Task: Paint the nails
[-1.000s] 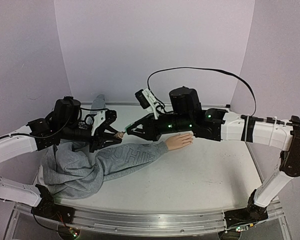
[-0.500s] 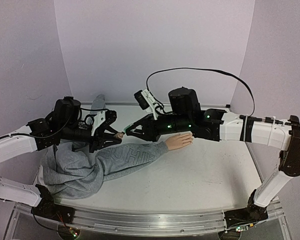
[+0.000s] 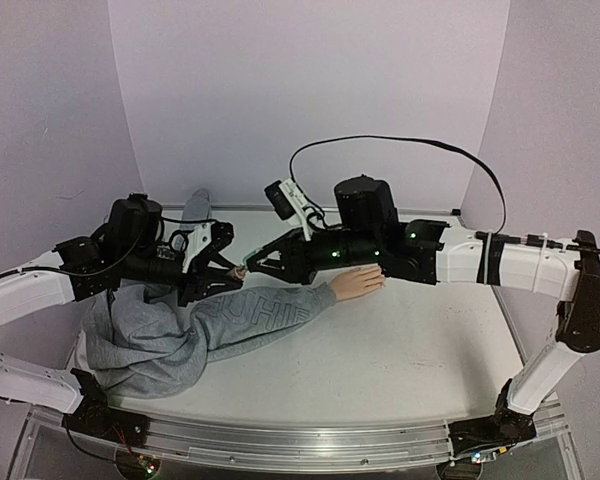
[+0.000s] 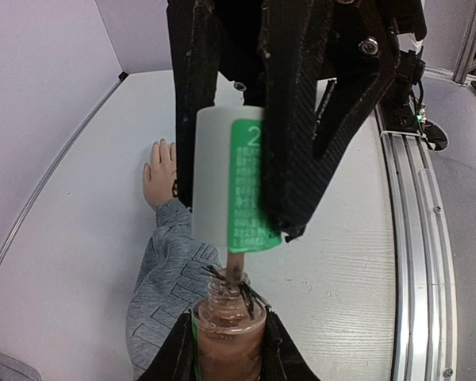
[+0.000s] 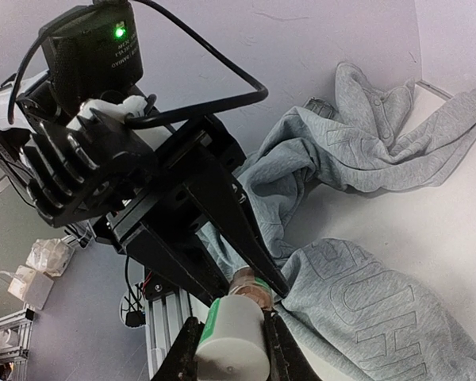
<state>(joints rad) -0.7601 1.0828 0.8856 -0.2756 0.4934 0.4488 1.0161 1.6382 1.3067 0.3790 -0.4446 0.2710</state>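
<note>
right claw (image 5: 232,353) nudged left, clamping cap (image 4: 222,178) | left claw (image 4: 227,329) clamping bottle (image 4: 226,353) | sweatshirt (image 3: 160,340) beneath

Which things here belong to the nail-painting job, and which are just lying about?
Job:
mannequin hand, nails too small to make out
polish bottle, in the left gripper
brush cap, in the right gripper

Lying about:
grey sweatshirt, its sleeve on the hand
black cable looping overhead

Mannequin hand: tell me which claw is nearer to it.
Right. The right claw, shut on the white cap, sits between the polish bottle and the mannequin hand. The left claw grips the bottle from the far side, farther up the sleeve.
</note>
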